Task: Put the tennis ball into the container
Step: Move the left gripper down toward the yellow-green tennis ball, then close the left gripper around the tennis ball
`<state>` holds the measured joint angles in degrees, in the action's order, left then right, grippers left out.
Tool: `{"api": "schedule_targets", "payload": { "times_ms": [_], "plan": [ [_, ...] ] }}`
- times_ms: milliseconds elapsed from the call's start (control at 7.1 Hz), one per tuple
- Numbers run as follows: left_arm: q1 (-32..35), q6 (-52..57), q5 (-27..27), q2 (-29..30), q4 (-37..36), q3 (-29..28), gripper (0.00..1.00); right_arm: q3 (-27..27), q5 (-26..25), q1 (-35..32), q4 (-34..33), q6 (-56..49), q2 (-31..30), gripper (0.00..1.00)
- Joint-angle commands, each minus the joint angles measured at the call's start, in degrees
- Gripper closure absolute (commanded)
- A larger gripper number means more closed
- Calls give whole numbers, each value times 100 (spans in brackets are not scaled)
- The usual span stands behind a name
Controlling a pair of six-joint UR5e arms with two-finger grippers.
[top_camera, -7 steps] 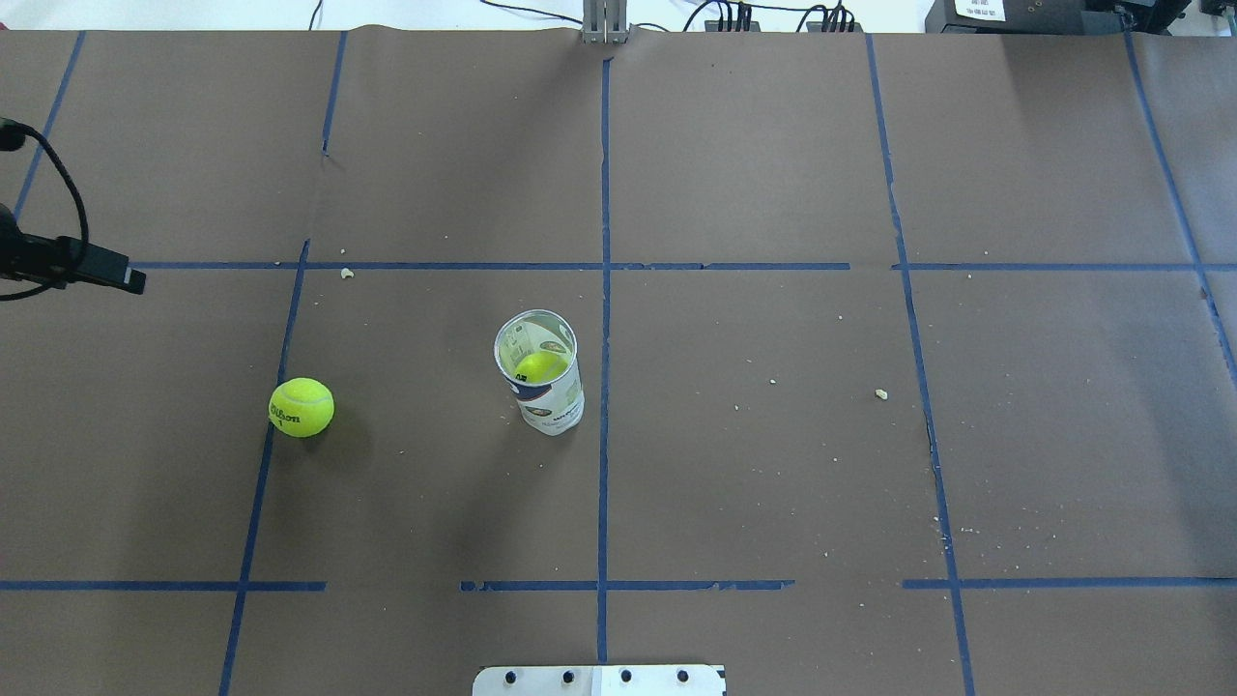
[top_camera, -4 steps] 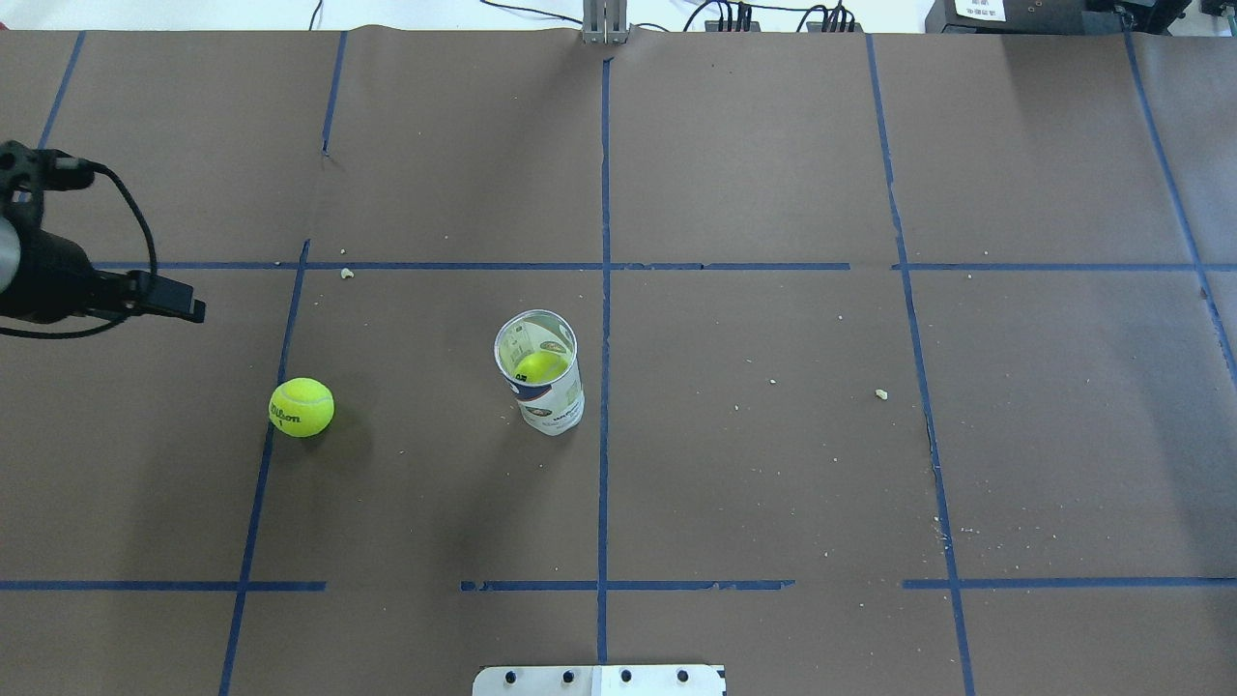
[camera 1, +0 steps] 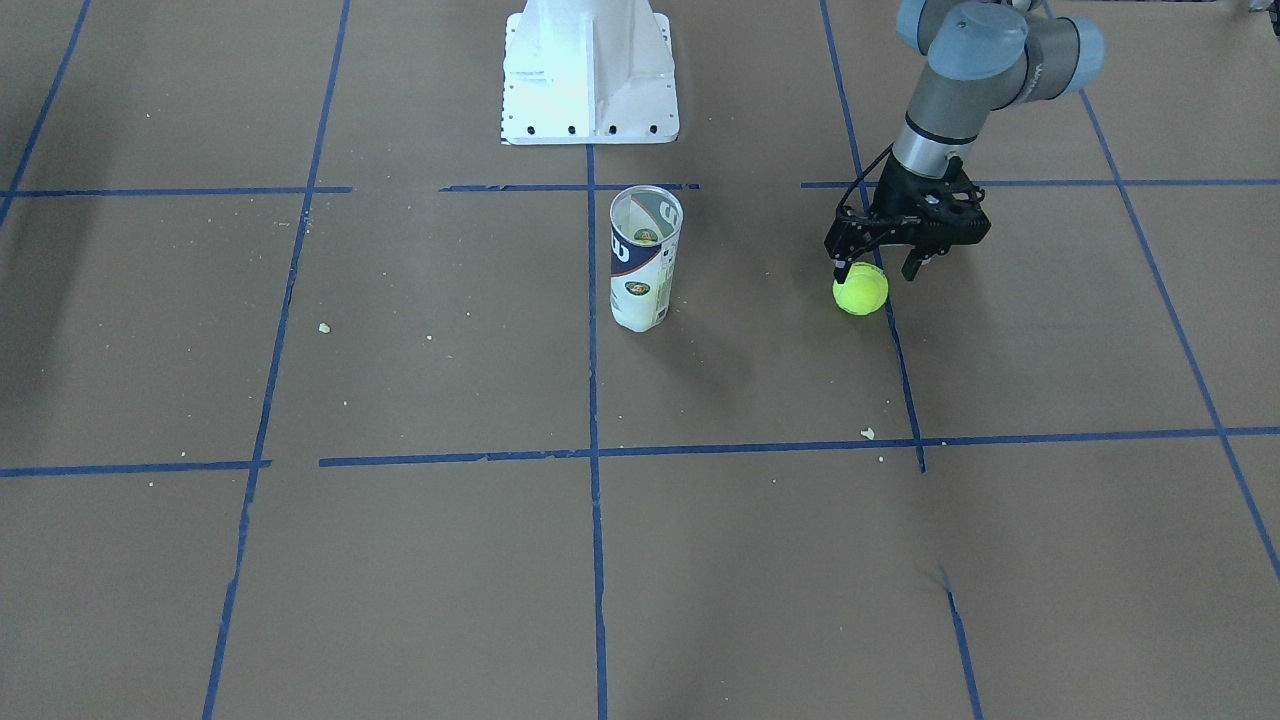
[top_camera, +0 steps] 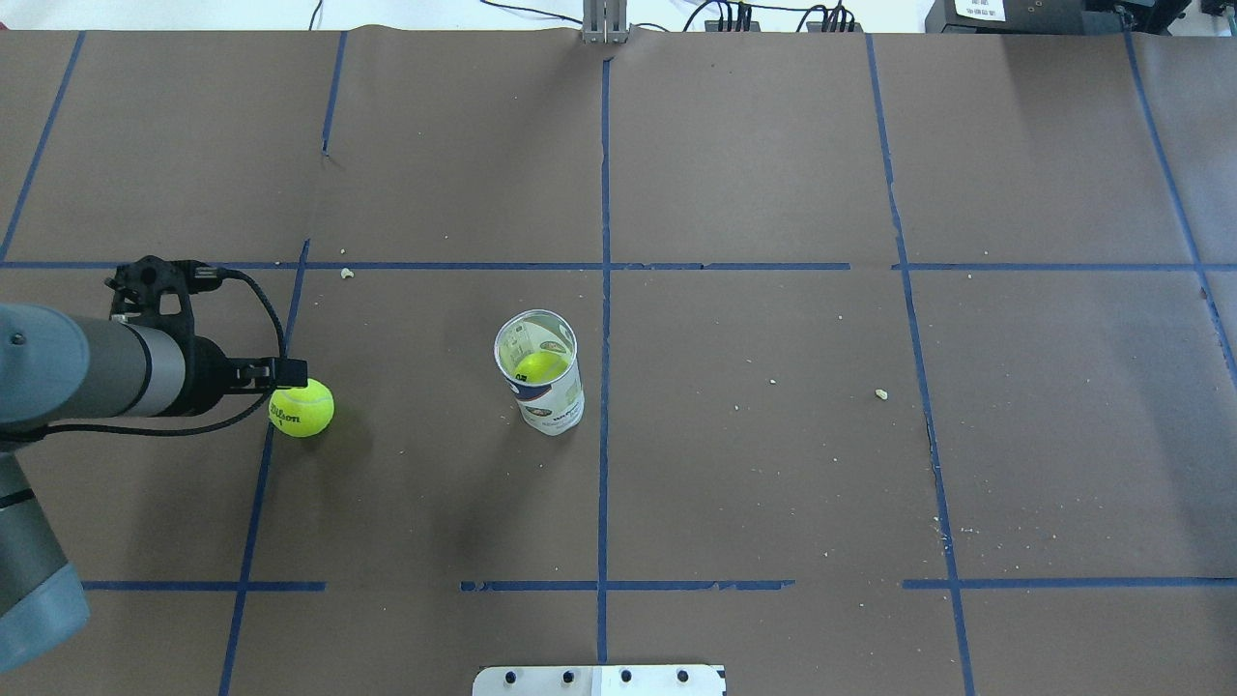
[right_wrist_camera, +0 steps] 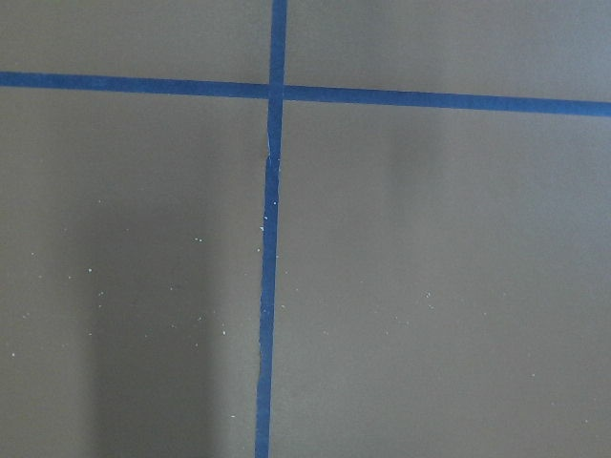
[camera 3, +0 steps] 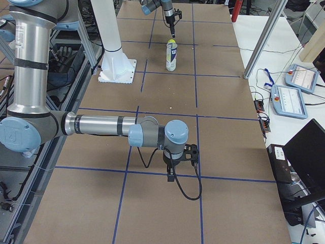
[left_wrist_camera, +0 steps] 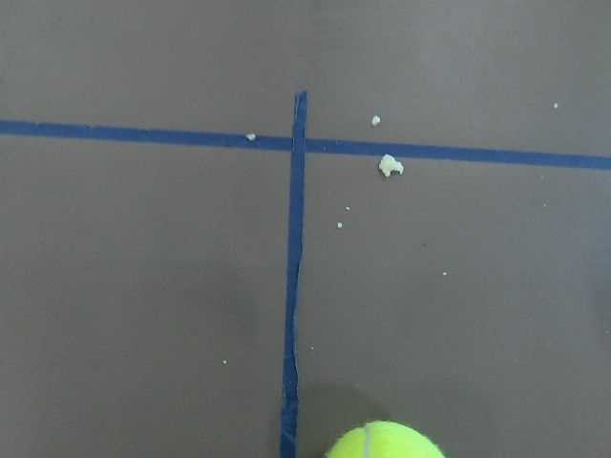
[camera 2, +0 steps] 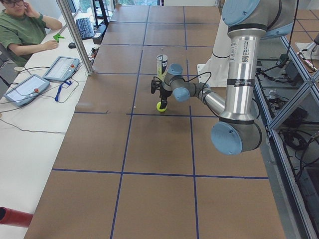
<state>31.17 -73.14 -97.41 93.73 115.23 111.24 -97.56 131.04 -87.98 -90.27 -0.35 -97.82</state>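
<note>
A yellow-green tennis ball (top_camera: 302,407) lies on the brown table on a blue tape line (camera 1: 860,290). My left gripper (camera 1: 876,270) hangs open just above it, on the side nearer my base, with nothing between its fingers. The left wrist view catches only the top of the ball (left_wrist_camera: 387,441) at its lower edge. The container (top_camera: 541,379), a clear tube with a white and navy label, stands upright near the table's middle (camera 1: 643,262), and a second ball (top_camera: 539,365) sits inside it. My right gripper (camera 3: 179,161) shows only in the exterior right view, so I cannot tell its state.
The white robot base (camera 1: 590,80) stands behind the tube. Blue tape lines and small crumbs (top_camera: 880,393) mark the brown paper. A person (camera 2: 25,30) sits at a side table with tablets (camera 2: 61,67). My right arm (camera 3: 101,125) stretches low over the table's right end.
My left arm has come in from the left edge and moved toward the loose ball, and its gripper now sits right over it. Ball and tube have not moved.
</note>
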Motion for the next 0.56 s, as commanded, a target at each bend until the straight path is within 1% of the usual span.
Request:
{"api": "schedule_targets", "payload": {
  "times_ms": [0, 141, 423],
  "plan": [
    [-111, -42, 126, 102, 0, -208, 0, 0, 0, 0, 0, 0, 0, 0],
    [-155, -42, 248, 102, 0, -304, 0, 0, 0, 0, 0, 0, 0, 0],
    [-234, -42, 284, 198, 8, -480, 1, 0, 0, 0, 0, 0, 0, 0]
  ]
}}
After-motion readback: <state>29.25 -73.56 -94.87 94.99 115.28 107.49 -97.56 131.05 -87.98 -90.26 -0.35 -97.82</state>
